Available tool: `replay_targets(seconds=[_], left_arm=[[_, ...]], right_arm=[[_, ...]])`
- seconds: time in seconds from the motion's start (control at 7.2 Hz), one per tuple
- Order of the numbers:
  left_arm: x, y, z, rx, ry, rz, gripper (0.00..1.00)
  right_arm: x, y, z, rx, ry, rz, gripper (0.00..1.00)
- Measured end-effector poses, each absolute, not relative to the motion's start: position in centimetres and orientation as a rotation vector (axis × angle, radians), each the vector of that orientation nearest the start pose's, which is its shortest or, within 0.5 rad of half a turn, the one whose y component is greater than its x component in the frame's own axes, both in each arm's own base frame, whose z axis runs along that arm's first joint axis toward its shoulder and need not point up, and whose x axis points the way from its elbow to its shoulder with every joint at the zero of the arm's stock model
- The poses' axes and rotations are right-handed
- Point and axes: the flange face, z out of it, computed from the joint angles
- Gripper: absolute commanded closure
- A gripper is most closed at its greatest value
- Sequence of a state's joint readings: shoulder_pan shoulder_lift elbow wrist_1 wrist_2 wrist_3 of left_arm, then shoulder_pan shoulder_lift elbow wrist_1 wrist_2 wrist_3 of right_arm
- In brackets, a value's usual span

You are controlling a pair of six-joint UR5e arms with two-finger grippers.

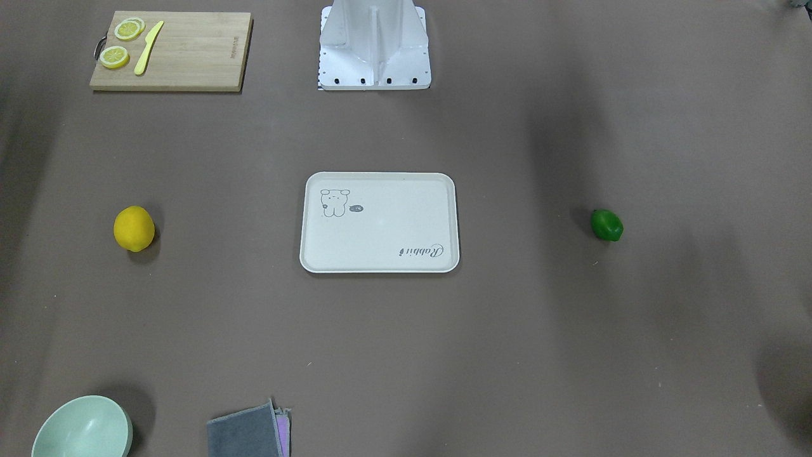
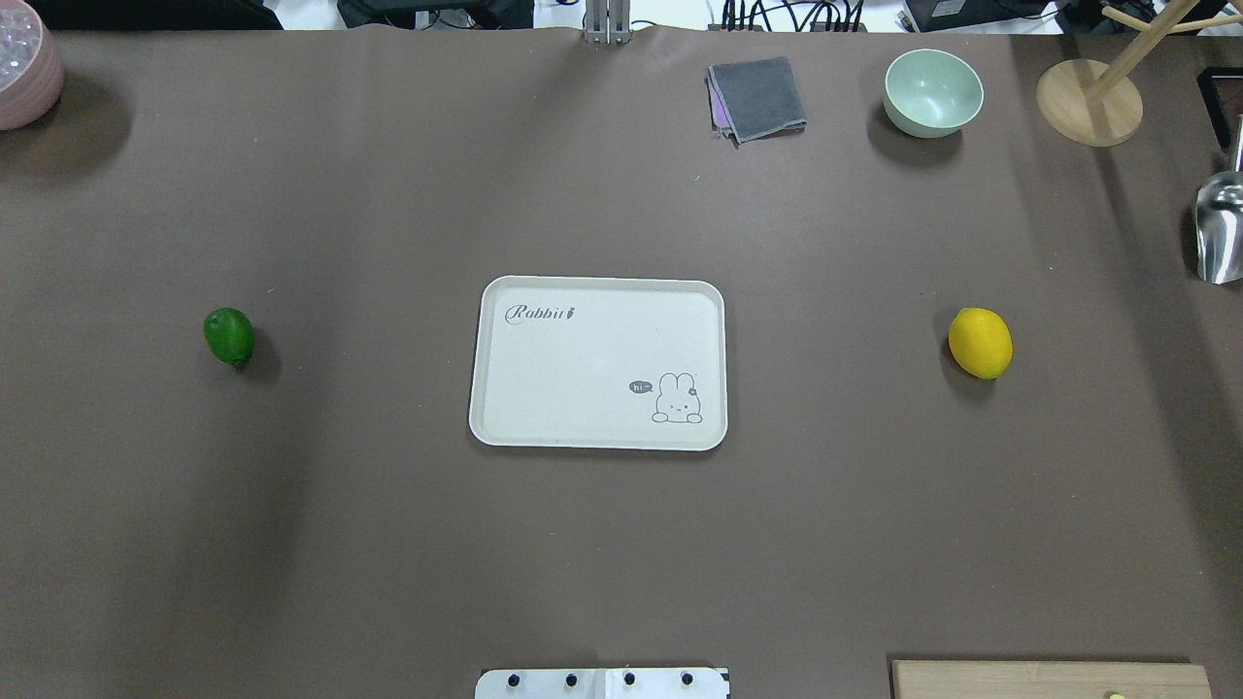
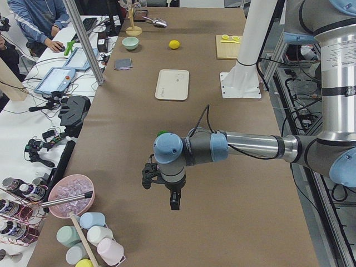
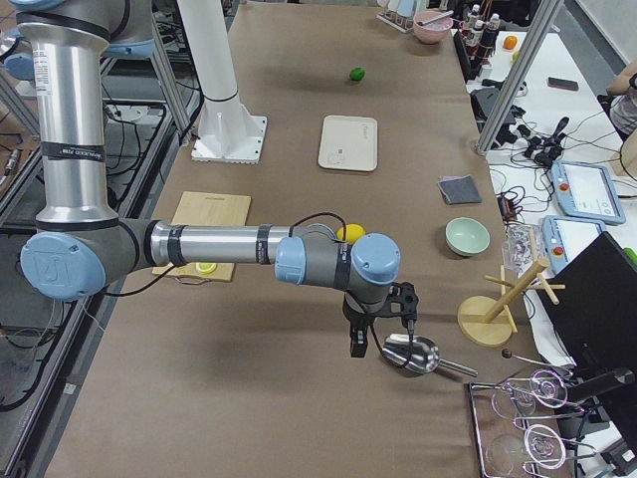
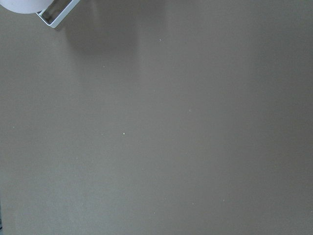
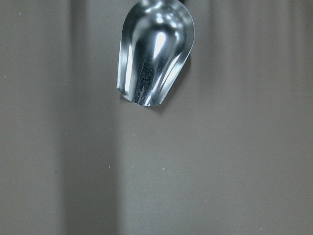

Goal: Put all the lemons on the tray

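Left gripper (image 3: 174,201): hangs above bare counter near the left end. It shows only in the side view, so I cannot tell if it is released or clenched. Nothing seems to be held.

Green lemon (image 2: 229,337): on the counter just past the left gripper, tray-ward, half hidden by that arm's wrist in the side view. Glossy skin, likely slippery; looks light and firm. Best taken across the short middle, not the pointed ends, or it may roll or squirt out. A pink bowl (image 3: 70,194) of ice sits outward of this gripper, off the path.

Tray (image 2: 598,282): mid-counter, nothing on it, well apart from both grippers. The low rim needs only a small lift.

Yellow lemon (image 2: 981,343): on the counter tray-ward of the right gripper (image 4: 356,347). It is bigger and likely handles the same; grasp the waist.

Right gripper: side view only, cannot tell released or clenched. It hovers beside a metal scoop (image 6: 154,54), which it should avoid when descending.

Green bowl (image 2: 933,91), grey cloth (image 2: 757,97) and wooden stand (image 2: 1088,102) lie across from the robot, off both routes. The cutting board (image 1: 190,54) carries lemon slices (image 1: 114,57) and a knife (image 1: 148,47); these are not targets.
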State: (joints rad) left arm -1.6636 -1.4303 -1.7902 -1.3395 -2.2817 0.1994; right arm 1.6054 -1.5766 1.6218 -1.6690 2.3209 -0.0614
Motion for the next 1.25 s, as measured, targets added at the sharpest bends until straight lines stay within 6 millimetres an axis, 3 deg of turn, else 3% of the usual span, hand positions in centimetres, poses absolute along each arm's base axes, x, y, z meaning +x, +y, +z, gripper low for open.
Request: replay_targets(seconds=[0.83,1.25], left_arm=[[-10.5,-42.4,63.3,-0.016,0.717,0.062,0.02],[-9.6,-43.1,62.8,-0.026,0.724,0.045,0.02]], right_arm=[[7.8,-48.3,63.1,0.012,-0.76,-0.022,0.01],[3.4,-49.2,61.1,-0.004,-0.8,-0.068,0.01]])
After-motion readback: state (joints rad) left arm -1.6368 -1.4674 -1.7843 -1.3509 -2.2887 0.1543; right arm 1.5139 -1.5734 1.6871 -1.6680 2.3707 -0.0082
